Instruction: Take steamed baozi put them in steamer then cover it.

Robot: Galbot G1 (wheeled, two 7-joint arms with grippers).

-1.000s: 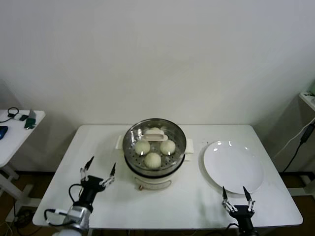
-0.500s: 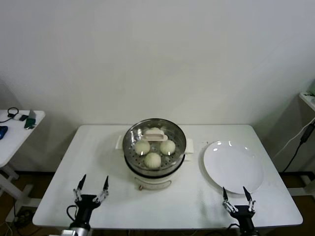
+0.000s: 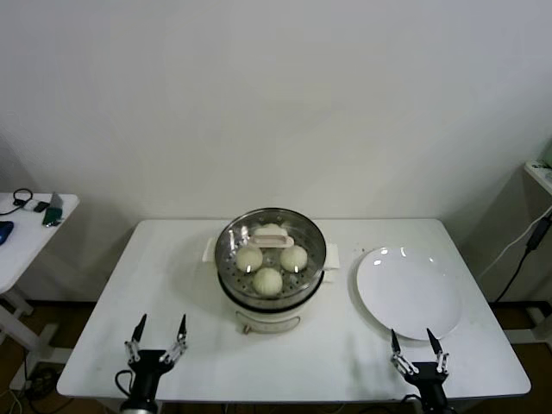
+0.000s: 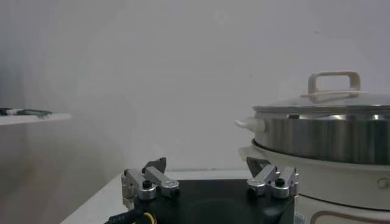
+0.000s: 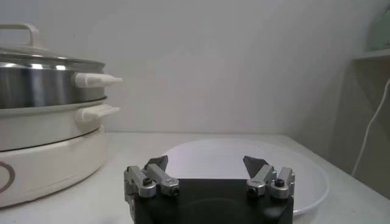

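Left gripper [image 3: 158, 332]: two slim black-tipped fingers [image 4: 156, 165] on silver metal links, each link fixed with a dark round screw; flat black body; black cable with a yellow strand at its base.

Right gripper [image 3: 417, 347]: same build, silver links, dark screws, pointed black fingertips [image 5: 254, 162], black housing.

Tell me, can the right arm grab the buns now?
Probably not. The glass lid sits shut on the steamer, covering the buns. The right gripper waits open at the table's front edge.
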